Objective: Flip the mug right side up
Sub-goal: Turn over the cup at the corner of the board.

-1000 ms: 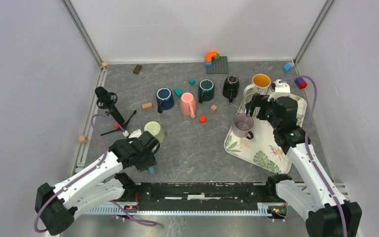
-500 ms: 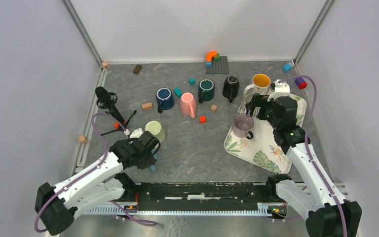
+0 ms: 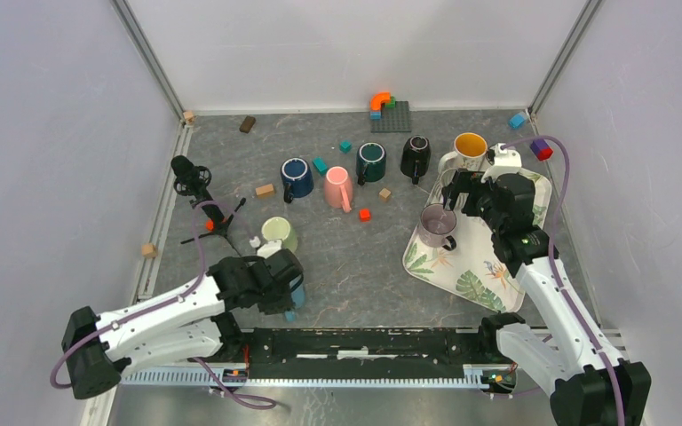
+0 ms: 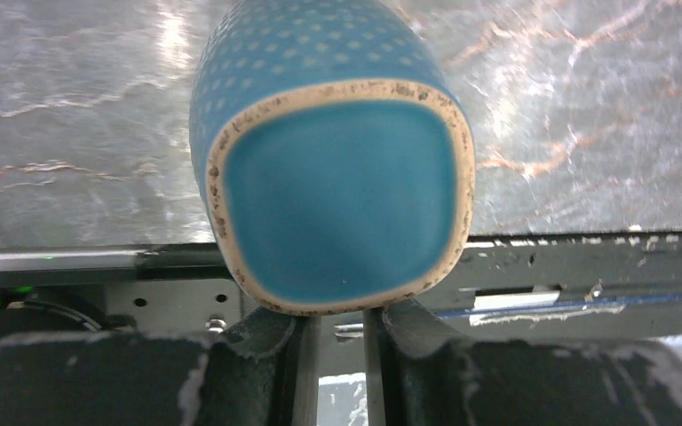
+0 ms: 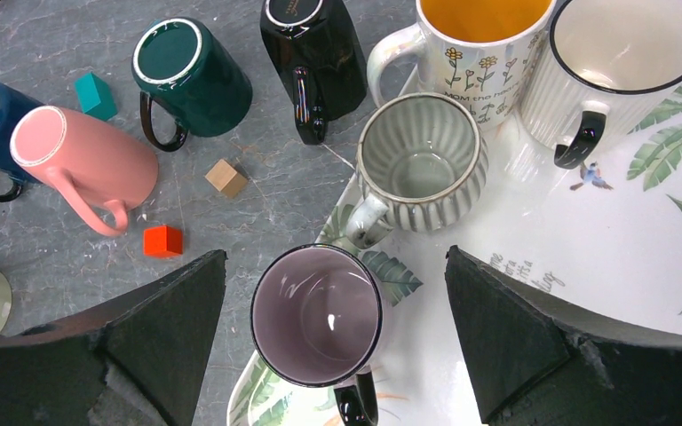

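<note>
Swung right since before, left fingers (image 4: pixel 266 355) pinching blue mug (image 4: pixel 337 195), right fingers (image 5: pixel 142 337) wide, empty

A leaf-print tray (image 3: pixel 472 266) lies at right; a black microphone (image 3: pixel 191 177) stands at left; an orange cube (image 3: pixel 365 214) lies near a wooden cube (image 3: pixel 384 194).

The tray (image 3: pixel 488 266), with other mugs (image 5: pixel 320 315) on it, sat at the bench's (image 3: pixel 355 257) right; the mug (image 4: pixel 337 177) was in the left end effector (image 4: pixel 337 319), front left.
</note>
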